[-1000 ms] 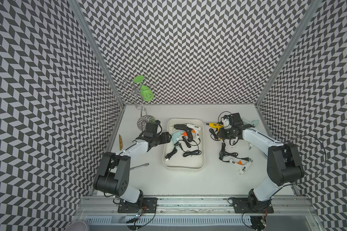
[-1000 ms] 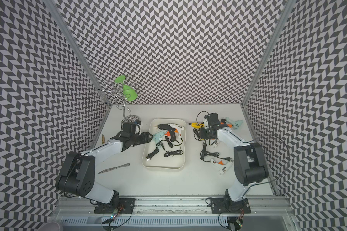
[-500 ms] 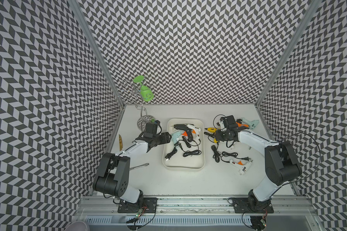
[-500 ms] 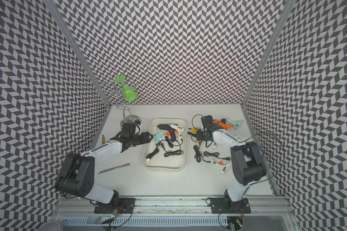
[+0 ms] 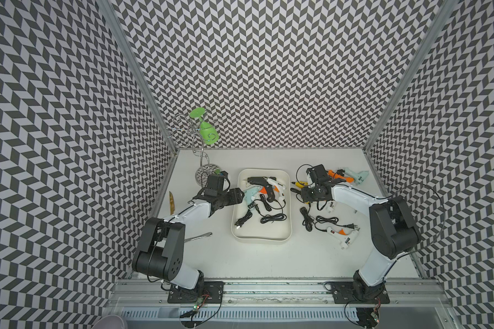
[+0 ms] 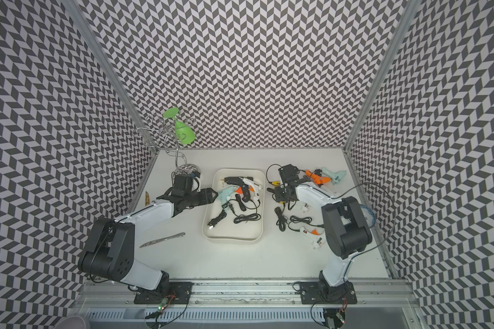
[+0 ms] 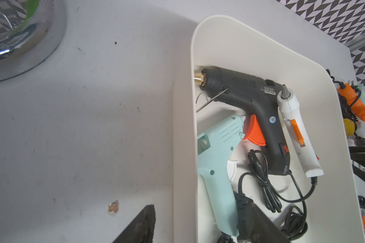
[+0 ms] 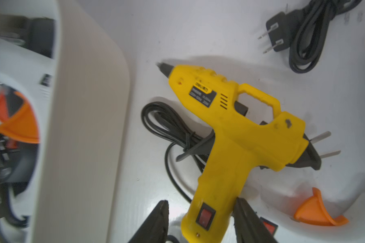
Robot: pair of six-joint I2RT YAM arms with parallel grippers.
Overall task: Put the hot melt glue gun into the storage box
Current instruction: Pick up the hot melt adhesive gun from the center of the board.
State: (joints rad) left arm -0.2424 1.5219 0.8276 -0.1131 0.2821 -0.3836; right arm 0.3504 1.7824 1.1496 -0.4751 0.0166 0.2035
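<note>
The box (image 5: 260, 241) sits mid-tabletop with a black gun (image 7: 240, 92), a white gun (image 7: 291, 126), a mint gun (image 7: 217, 151) and coiled cords already in it. To its right, loose on the tabletop, lie the yellow gun (image 8: 236, 134), an orange gun (image 5: 337, 178), another mint one (image 5: 357, 175), a white one (image 5: 341, 235) and black cords. The yellow gun's own cord (image 8: 167, 126) is bundled against its trigger side, and the box's wall (image 8: 82, 126) rises between it and the inside.

The right gripper (image 8: 200, 201) has its fingers (image 8: 247, 218) parted on either side of the yellow handle, one close against it, the other apart from it; the gun lies on the tabletop. The left gripper (image 7: 200, 205) has its fingers spread wide across the box's wall (image 7: 185, 126), one outside, one over the mint gun's handle, gripping nothing.

The yellow gun lies flat on its side just beside the box, barrel running across the tabletop, nozzle toward the box, handle toward the right fingers.
</note>
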